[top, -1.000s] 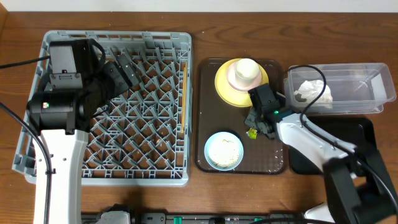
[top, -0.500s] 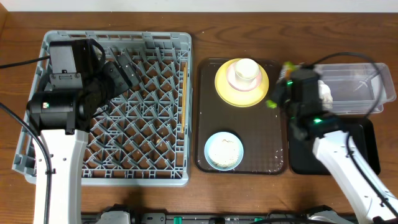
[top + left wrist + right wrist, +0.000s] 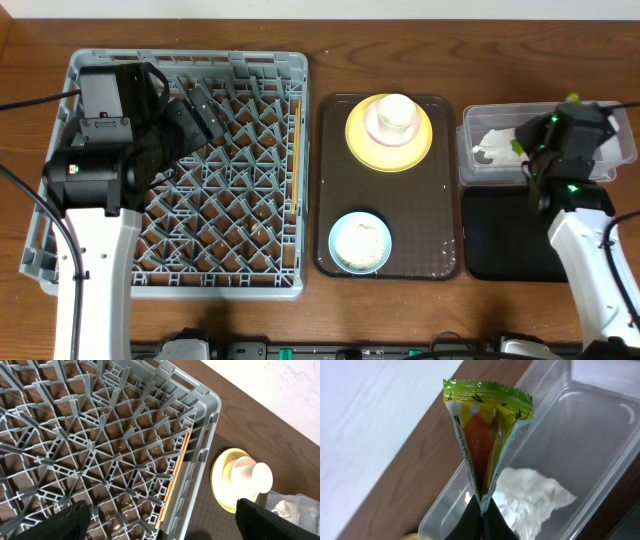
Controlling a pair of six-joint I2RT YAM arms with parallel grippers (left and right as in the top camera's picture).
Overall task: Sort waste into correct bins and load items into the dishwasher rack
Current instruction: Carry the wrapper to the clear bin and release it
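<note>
Over at the clear rectangular plastic tub [image 3: 580,425], the right gripper [image 3: 481,510] is pressed together on the bottom corner of the small green-and-orange snack wrapper [image 3: 485,435], held above the crumpled white paper tissue [image 3: 530,495] lying inside. The left gripper [image 3: 160,510] sits spread wide over the grey pegged dishwasher rack [image 3: 100,435]. Overhead the wrapper's mostly hidden, so it's maybe nearer the rim than the centre. Something that light could cling to the jaws or flutter onto the wooden table [image 3: 400,60] on release.

right jaws + snack wrapper [image 3: 485,445] | moved off brown tray [image 3: 440,200] | now above clear tub [image 3: 580,435]
</note>
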